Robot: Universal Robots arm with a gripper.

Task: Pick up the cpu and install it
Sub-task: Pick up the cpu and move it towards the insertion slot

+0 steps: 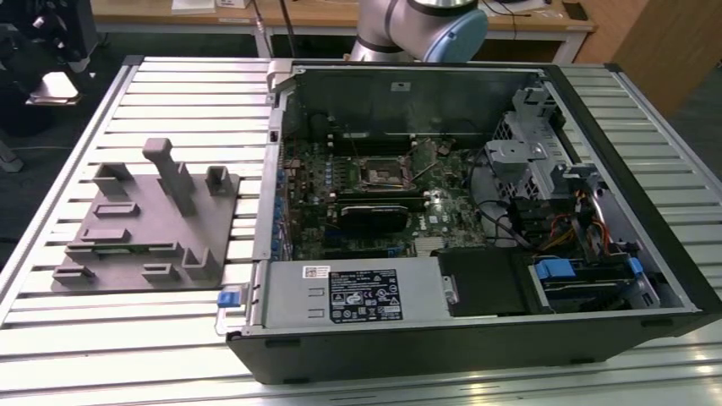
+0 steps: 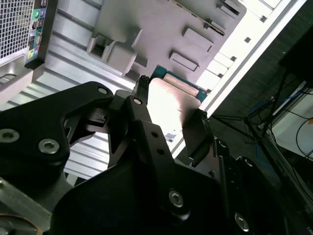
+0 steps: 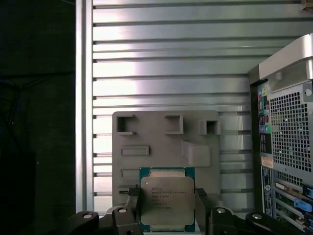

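The cpu, a pale silvery square chip with a green rim, sits between my gripper's two black fingers. The fingers press on two opposite edges, so the gripper is shut on it. In the second wrist view the cpu shines from its flat side, clamped in the gripper. It hangs well above the grey holder block on the slatted table. The dark metal-framed socket lies on the motherboard inside the open computer case. Part of my arm shows behind the case.
The grey holder block with upright posts lies on the exterior view's left, beside the case. Inside the case are drive cages, cables and a power supply. The case's perforated rear panel stands close to the block. The slatted table's edge drops to dark floor.
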